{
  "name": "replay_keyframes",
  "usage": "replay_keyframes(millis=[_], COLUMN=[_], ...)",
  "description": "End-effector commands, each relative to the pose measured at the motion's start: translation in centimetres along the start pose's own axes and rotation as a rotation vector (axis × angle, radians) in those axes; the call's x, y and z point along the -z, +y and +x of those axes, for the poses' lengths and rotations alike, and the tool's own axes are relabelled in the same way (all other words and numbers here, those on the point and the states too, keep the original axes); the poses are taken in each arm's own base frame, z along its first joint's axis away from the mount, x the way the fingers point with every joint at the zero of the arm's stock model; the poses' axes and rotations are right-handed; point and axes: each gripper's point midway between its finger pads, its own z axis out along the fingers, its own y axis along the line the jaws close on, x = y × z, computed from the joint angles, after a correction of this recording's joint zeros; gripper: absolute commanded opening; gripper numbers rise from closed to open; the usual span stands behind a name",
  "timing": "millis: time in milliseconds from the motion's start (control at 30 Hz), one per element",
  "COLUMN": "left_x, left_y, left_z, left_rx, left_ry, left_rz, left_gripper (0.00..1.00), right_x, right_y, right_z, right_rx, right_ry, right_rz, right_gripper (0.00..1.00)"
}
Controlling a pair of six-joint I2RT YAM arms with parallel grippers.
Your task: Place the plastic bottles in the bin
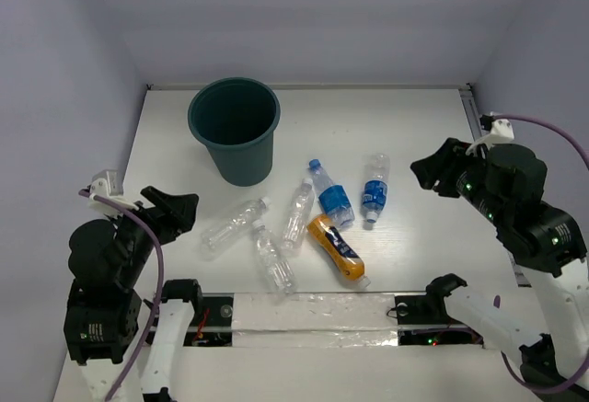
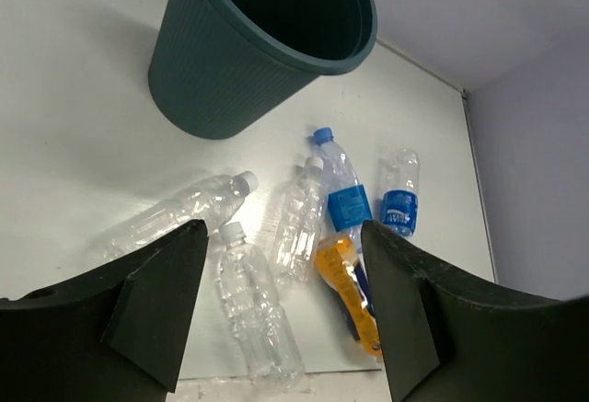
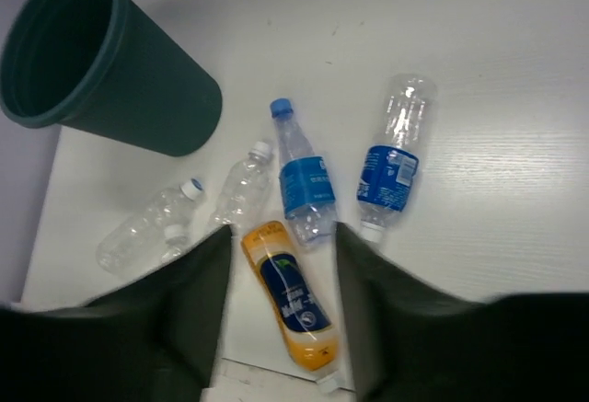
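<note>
The dark teal bin (image 1: 241,158) stands upright at the back left of the table. Six bottles lie in a cluster in front of it. Three are clear (image 1: 232,224) (image 1: 273,261) (image 1: 297,211), two have blue labels (image 1: 331,196) (image 1: 375,190), and one is orange-yellow (image 1: 336,248). My left gripper (image 1: 182,211) is open and empty, raised to the left of the cluster. My right gripper (image 1: 425,172) is open and empty, raised to its right. The left wrist view shows the bin (image 2: 221,80) and the bottles between my fingers (image 2: 161,310). The right wrist view looks down on the orange bottle (image 3: 293,305).
The white table (image 1: 414,126) is walled at the back and on both sides. A strip of clear tape (image 1: 313,310) runs along the near edge between the arm bases. A cable (image 1: 552,131) loops from the right arm.
</note>
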Motion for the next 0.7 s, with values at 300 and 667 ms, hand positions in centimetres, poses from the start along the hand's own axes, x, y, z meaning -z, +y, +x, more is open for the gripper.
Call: replay_keyframes(millis=[300,667], left_x=[-1.5,-4.0], left_y=[1.1,6.0], left_z=[7.1,10.3], left_rx=[-0.028,-0.115], left_ry=[0.330,0.521], left_rz=[0.061,-0.193], left_gripper=[0.15,0.02], right_x=[-3.8,-5.6], right_y=[-1.0,0.1], right_z=[-1.7,0.6], right_rx=[-0.059,-0.124], right_ry=[0.008,0.020], right_rz=[-0.030,-0.163], right_gripper=[0.00,0.00])
